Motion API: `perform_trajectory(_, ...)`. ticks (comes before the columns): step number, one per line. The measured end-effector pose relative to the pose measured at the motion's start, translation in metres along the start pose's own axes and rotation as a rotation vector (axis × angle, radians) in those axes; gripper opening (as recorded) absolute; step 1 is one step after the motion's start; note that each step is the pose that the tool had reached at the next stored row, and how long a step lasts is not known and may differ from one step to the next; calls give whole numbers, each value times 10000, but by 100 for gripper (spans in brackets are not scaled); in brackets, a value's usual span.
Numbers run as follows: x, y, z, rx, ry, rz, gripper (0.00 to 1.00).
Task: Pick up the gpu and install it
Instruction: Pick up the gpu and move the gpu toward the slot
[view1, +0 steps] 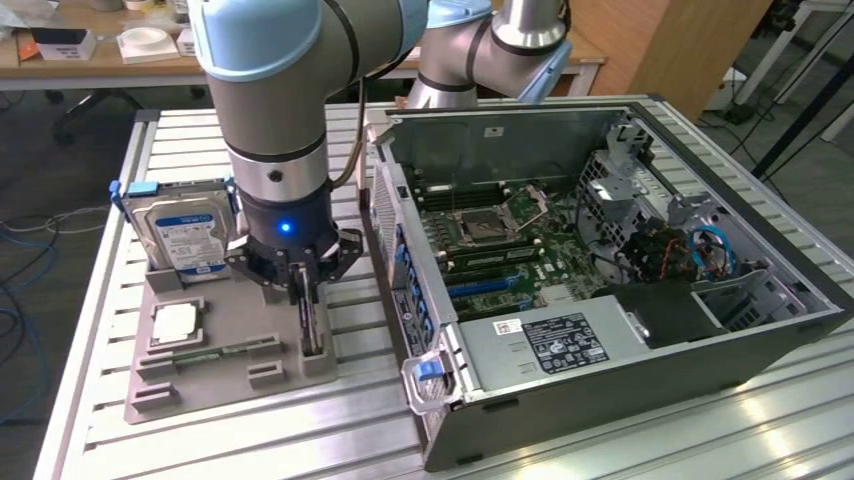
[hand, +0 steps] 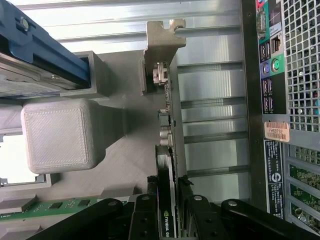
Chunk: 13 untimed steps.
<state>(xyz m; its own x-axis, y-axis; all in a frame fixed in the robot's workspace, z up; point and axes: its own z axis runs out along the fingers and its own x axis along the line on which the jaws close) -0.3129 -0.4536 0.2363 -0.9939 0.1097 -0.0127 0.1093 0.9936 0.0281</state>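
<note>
**Inspector:** Where is the gpu (view1: 312, 318)?
**Technician:** On edge in the grey holder (view1: 227, 385) slot (bracket end clear), its top edge grasped.
**Inspector:** And the gripper (view1: 306, 292)?
**Technician:** Straddling it from above; it has clamped.

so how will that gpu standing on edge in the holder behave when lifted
Probably stiff: the gpu is a flat board with a metal end bracket. Standing on its thin edge in the gray holder, it looks apt to tip once free. Its exposed connectors suggest fragility.
</note>
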Motion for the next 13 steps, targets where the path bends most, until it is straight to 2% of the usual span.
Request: perform_trajectory(13, 0, 0, 0, 0, 0, 0, 27)
